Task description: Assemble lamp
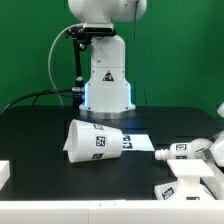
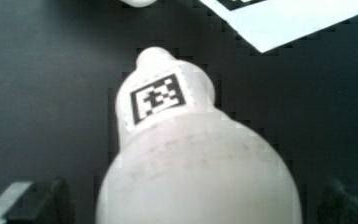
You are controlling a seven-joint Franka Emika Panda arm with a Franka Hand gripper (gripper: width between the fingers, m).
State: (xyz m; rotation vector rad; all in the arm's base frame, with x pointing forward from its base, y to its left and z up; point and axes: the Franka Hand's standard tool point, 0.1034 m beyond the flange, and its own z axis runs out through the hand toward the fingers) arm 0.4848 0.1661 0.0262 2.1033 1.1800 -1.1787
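Note:
The white bulb point(image 2: 185, 150) fills the wrist view, lying on the black table, its tagged neck point(image 2: 158, 95) pointing away and its wide round head between my fingers. My gripper point(image 2: 185, 198) is open, with the dark fingertips point(image 2: 30, 200) standing apart from the bulb on either side. In the exterior view the bulb point(image 1: 188, 152) lies at the right. The shade point(image 1: 95, 140) lies on its side in the middle. The flat square base point(image 1: 188, 186) sits at the front right. The gripper itself shows at the right edge of the exterior view.
The marker board point(image 1: 135, 141) lies flat behind the shade, and its corner also shows in the wrist view point(image 2: 282, 25). The robot's white body point(image 1: 105, 75) stands at the back. A white object point(image 1: 4, 172) sits at the exterior view's left edge.

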